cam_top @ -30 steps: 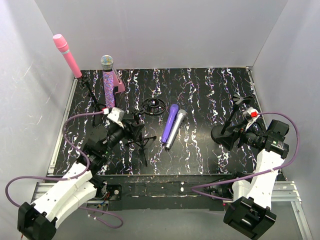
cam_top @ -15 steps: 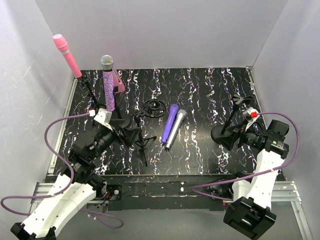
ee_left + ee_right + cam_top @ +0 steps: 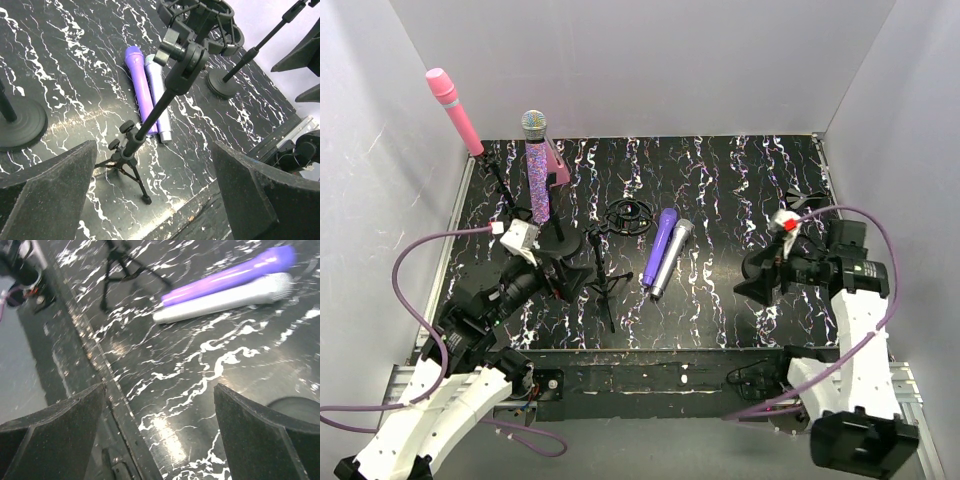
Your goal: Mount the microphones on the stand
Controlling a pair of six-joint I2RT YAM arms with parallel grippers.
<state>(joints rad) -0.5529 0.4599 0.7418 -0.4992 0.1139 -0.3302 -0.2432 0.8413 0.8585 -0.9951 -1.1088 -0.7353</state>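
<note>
A plain pink microphone [image 3: 455, 112] sits tilted in a stand at the far left. A glittery purple microphone [image 3: 535, 175] stands in a round-based stand. A plain purple microphone [image 3: 660, 245] and a silver-grey microphone [image 3: 672, 258] lie side by side mid-mat; both show in the left wrist view [image 3: 141, 90] [image 3: 159, 100] and the right wrist view [image 3: 230, 275] [image 3: 225, 297]. An empty tripod stand [image 3: 602, 272] with a shock mount [image 3: 200, 20] stands left of them. My left gripper [image 3: 570, 275] is open and empty beside the tripod. My right gripper [image 3: 752, 283] is open and empty, right of the lying microphones.
An empty clip stand [image 3: 790, 222] on a round base [image 3: 295, 410] stands by my right gripper. A pink wedge block [image 3: 558, 165] sits behind the glittery microphone. Grey walls close in the mat on three sides. The mat's near edge [image 3: 95, 370] has a metal rail.
My left arm has drawn back toward the near left, away from the tripod stand. My right arm has swung its elbow out to the right and its gripper has shifted slightly left. The microphones have not moved.
</note>
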